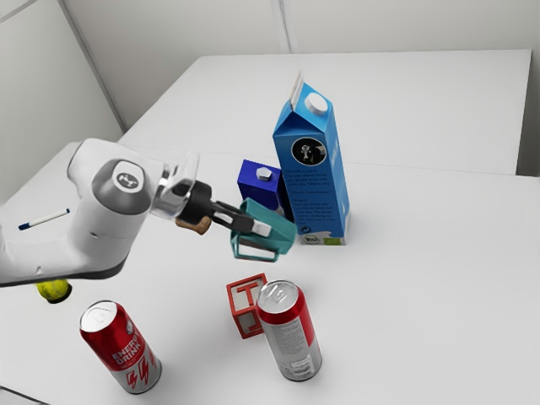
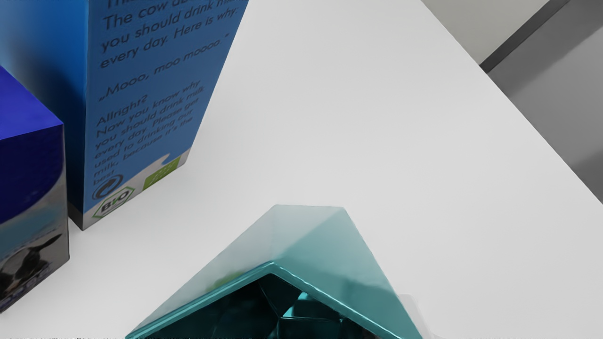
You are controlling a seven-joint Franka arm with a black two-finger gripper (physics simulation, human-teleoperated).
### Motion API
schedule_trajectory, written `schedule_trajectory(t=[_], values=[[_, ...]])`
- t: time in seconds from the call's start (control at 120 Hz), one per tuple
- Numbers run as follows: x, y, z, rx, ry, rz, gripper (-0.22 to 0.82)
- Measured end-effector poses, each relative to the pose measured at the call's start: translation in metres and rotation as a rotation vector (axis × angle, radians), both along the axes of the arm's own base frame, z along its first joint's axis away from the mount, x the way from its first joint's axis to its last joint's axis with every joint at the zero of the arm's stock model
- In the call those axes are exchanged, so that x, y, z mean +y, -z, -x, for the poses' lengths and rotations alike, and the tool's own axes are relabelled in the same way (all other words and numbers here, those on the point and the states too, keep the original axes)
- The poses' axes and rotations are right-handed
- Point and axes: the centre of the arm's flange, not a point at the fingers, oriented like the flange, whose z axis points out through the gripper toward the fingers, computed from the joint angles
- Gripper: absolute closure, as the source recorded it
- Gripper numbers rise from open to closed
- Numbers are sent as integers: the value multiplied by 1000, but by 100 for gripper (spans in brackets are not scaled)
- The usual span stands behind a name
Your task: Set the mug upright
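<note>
White table (image 1: 405,295) beneath 1 tilted mug (image 2: 348,249).

I had the white arm (image 1: 105,215) reaching in from the exterior view's left, its bulky forearm low in the scene and the wrist (image 1: 175,187) ahead of it. From there my black hand (image 1: 261,229) pointed toward the exterior view's right, sloping gently downward, well short of the tabletop's far edge. I had its two fingers (image 1: 236,218) clamped on the mug (image 1: 281,231), one pale pad lying flat along the side.
</note>
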Motion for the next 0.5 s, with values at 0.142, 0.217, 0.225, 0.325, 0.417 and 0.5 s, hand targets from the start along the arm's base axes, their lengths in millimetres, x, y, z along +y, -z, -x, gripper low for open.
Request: schedule_trajectory(t=[0.142,0.217,0.225,0.325,0.417,0.5], values=[[4,-13,3,11,2,-53,79],[11,-18,5,27,2,-90,79],[11,-18,5,30,2,-93,79],[19,-22,8,63,-6,-132,79],[28,-26,10,98,-14,-173,79],[37,-30,13,133,-25,-221,79]])
